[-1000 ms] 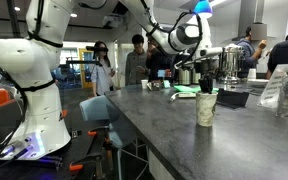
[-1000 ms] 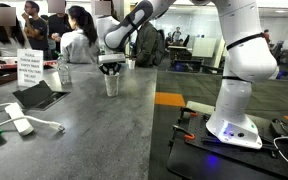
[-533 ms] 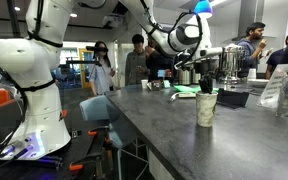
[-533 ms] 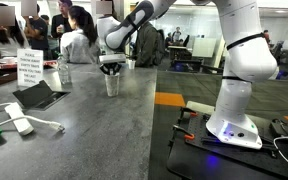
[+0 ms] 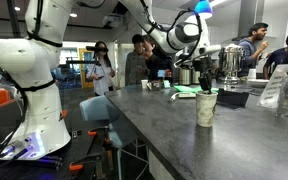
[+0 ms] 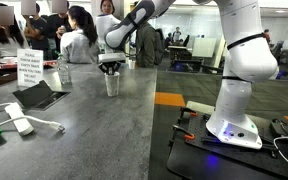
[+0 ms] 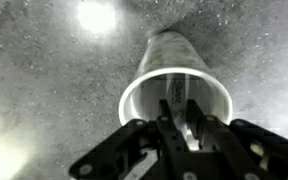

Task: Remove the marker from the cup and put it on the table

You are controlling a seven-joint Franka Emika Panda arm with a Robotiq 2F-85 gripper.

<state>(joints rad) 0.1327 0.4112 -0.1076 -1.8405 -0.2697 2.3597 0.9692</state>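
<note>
The off-white paper cup [image 6: 111,85] stands upright on the dark grey table [image 6: 94,135]; it also shows in an exterior view [image 5: 206,108]. My gripper [image 6: 111,68] hangs straight over the cup, fingers pointing down. In the wrist view the cup's white rim [image 7: 134,85] rings my gripper [image 7: 182,105]. The two dark fingers reach inside the rim and stand close together. The marker [image 7: 177,91] shows as a thin strip running from inside the cup down between the fingers. The marker is hidden in both exterior views.
A printed sign [image 6: 29,68], a black flip-up hatch and a white corded device [image 6: 19,123] are on the table on one side of the cup. Steel urns [image 5: 224,62] and a plastic bottle [image 5: 284,95] stand beyond it. People stand behind the counter.
</note>
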